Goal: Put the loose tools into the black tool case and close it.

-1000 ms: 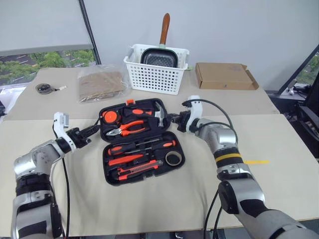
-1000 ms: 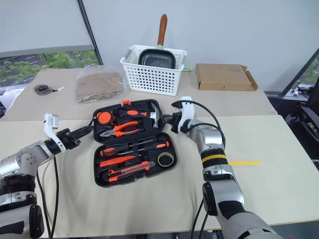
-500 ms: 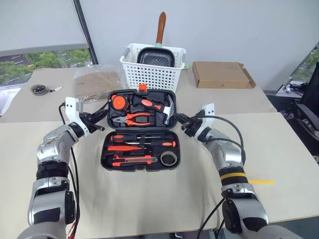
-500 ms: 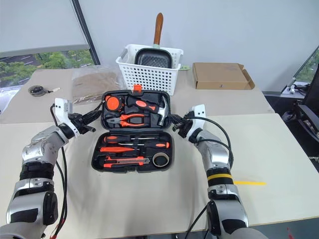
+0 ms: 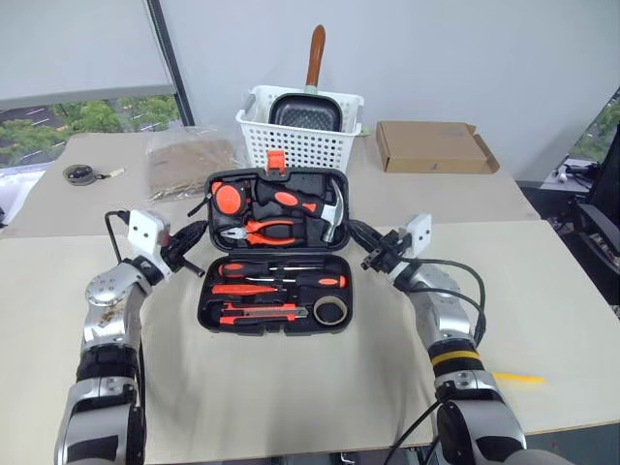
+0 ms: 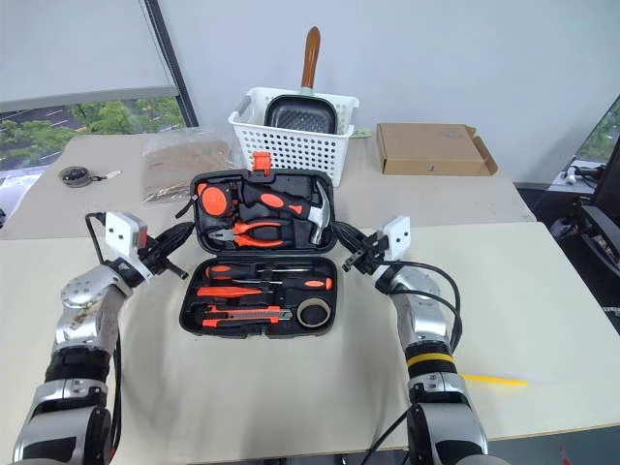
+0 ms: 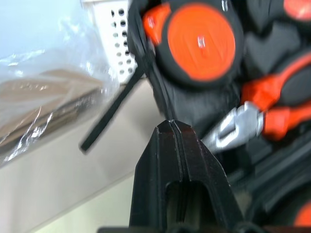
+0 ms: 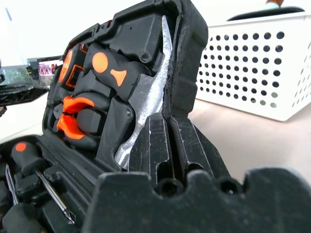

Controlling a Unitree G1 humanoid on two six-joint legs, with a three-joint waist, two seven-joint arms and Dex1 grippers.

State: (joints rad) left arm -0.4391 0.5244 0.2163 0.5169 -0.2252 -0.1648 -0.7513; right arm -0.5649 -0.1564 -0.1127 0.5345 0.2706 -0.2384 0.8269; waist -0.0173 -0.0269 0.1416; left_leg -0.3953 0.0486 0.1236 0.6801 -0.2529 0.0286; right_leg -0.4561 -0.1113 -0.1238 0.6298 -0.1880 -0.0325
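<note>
1. Left tool (image 5: 194,235) pressed together, tips at the lid's left edge of the black tool case (image 5: 276,254); nothing pinched.
2. Right tool (image 5: 362,235) pressed together against the lid's right edge, likewise empty.
3. Lid propped half-raised between both tools, likely for folding down evenly.
4. Screwdrivers (image 5: 281,276), utility knife (image 5: 260,313), tape ring (image 5: 329,311) seated in base recesses on the counter (image 5: 291,387), just below both tools.

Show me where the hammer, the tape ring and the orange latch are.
hammer (image 5: 333,215), left eye view, on its metal head.
tape ring (image 5: 329,310), left eye view, on its band.
orange latch (image 5: 276,163), left eye view, on its face.
</note>
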